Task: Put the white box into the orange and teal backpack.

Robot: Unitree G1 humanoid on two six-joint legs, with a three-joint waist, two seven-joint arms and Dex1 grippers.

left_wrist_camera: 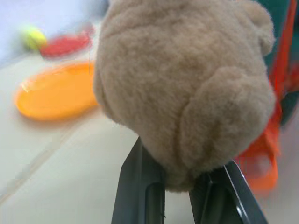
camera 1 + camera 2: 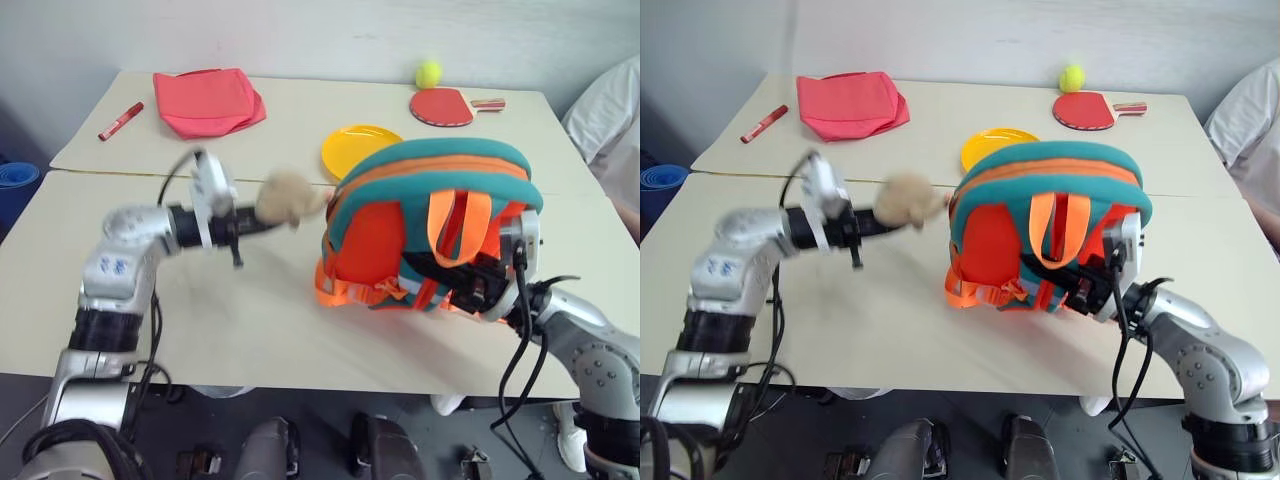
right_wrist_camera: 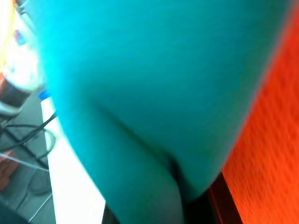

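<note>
The orange and teal backpack (image 2: 400,230) stands upright on the table, right of centre, with its straps facing me. Its tan plush toy (image 2: 285,198) sticks out to the left, and my left gripper (image 2: 266,222) is shut on the toy's lower end. In the left wrist view the two fingers (image 1: 140,186) press on either side of the plush toy (image 1: 187,84). My right gripper (image 2: 462,283) is low at the strap side of the backpack, shut on its teal fabric (image 3: 154,93). The white box is out of view.
A yellow plate (image 2: 360,148) lies just behind the backpack. Farther back are a folded pink-red cloth bag (image 2: 208,100), a red marker (image 2: 121,120), a red paddle (image 2: 442,105) and a tennis ball (image 2: 429,73). A person's white sleeve (image 2: 610,110) is at the right edge.
</note>
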